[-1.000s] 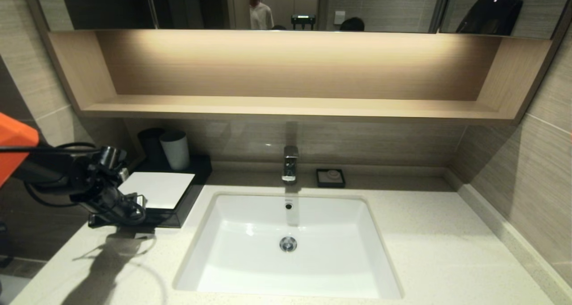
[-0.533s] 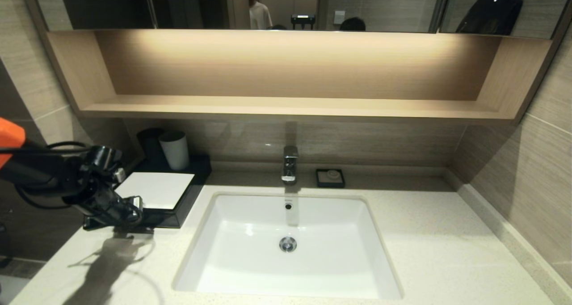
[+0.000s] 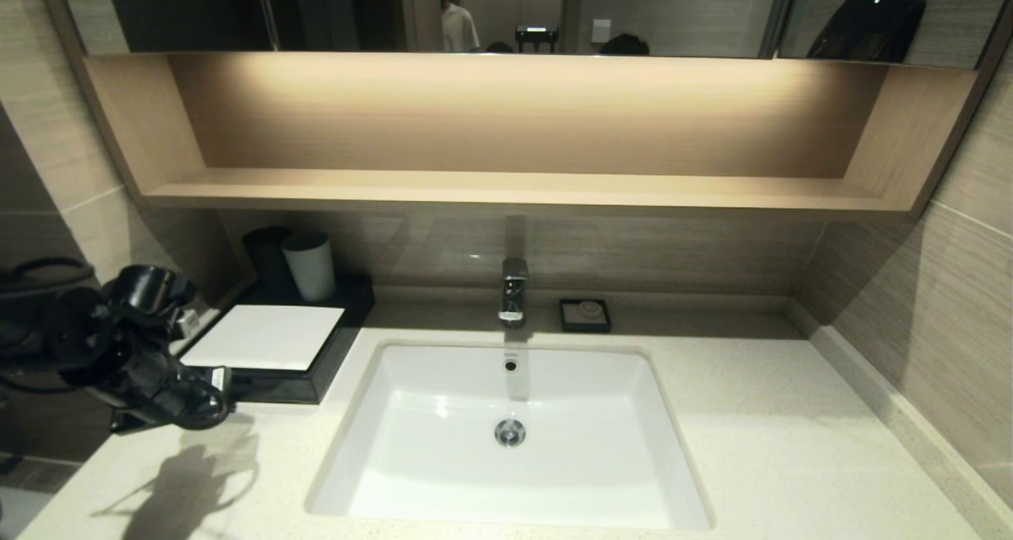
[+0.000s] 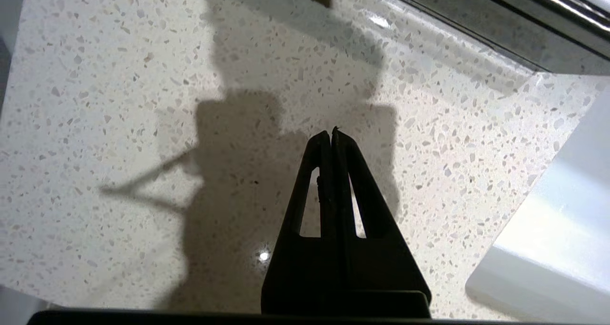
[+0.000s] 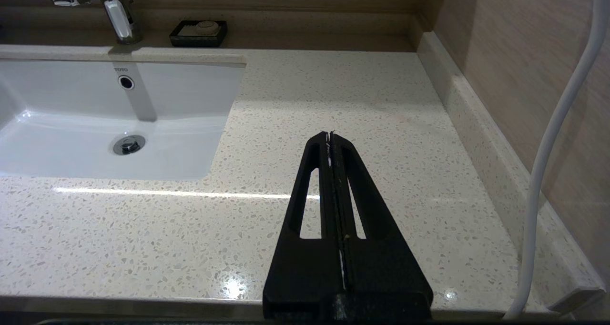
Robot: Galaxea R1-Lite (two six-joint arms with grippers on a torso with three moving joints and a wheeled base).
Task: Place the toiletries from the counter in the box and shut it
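Nearest you, the left gripper [image 3: 207, 401] hangs over bare speckled counter [image 3: 752, 445] at the front left, its fingers [image 4: 332, 139] pressed together on nothing. The right gripper [image 5: 331, 137] is parked over the counter right of the sink [image 3: 506, 516], pinched shut and empty as well. Behind the left gripper sits the box [image 3: 265, 336]: black, white top panel, front face flush, so the drawer reads as closed. Its long axis runs from the counter's front toward the back wall, angled slightly right, drawer front facing you. No stick packets show anywhere on the counter; presumably they are inside. Judgement: task essentially done. Keep the left gripper clear of the box front so the drawer is not nudged open. Farther back stand a grey cup [image 3: 310, 264], the faucet [image 3: 514, 288] and a soap dish [image 3: 586, 315].
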